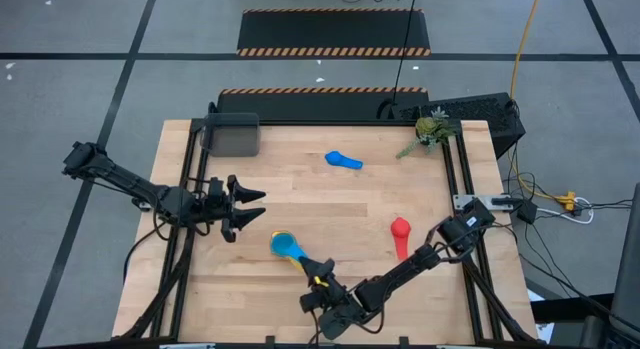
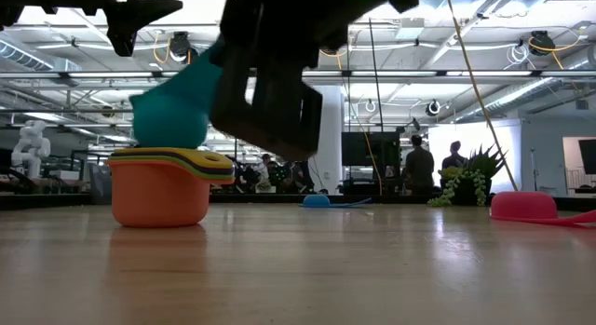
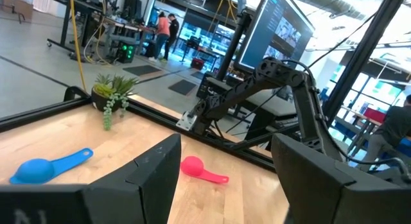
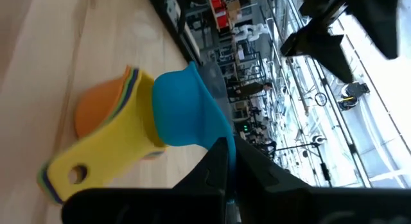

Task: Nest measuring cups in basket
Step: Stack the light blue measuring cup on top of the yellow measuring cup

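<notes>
Rounded light blue cup [image 4: 183, 112], right pincer [image 4: 221, 161] clamped

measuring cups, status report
Right end effector shut on light blue cup over stack. Left end effector open, idle. Basket far off.

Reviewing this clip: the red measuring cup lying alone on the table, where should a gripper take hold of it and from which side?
Probably by its flat handle, from above. The red measuring cup lies apart from everything, its bowl toward the table's far edge and its thin handle running back toward the near edge, low against the wood. Fingers closing across the handle's width suit it better than the round bowl. The right gripper is nearest.
</notes>
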`<state>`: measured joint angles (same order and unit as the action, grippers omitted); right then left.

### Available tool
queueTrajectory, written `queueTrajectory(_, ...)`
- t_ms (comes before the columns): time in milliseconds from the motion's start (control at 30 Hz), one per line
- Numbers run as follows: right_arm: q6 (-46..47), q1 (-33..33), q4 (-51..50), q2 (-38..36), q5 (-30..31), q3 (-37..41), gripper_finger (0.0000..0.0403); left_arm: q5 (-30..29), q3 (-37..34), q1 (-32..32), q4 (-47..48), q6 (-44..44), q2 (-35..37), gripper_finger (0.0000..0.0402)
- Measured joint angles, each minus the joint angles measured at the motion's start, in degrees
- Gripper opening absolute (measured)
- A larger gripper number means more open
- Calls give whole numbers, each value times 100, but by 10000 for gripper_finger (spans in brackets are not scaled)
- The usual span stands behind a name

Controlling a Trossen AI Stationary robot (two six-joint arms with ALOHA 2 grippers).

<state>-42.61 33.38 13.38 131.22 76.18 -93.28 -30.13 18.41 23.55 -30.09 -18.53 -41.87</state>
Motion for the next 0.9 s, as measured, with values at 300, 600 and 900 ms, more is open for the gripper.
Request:
queueTrajectory(300,199,-64,7,0,-47,129,0,0,0,0,2,1,0,243)
queueTrajectory(600,323,-88,7,0,-444,129,0,0,0,0,4,3,0,243)
queueTrajectory(900,311,-93,5,0,-436,129,11,0,0,0,4,3,0,243)
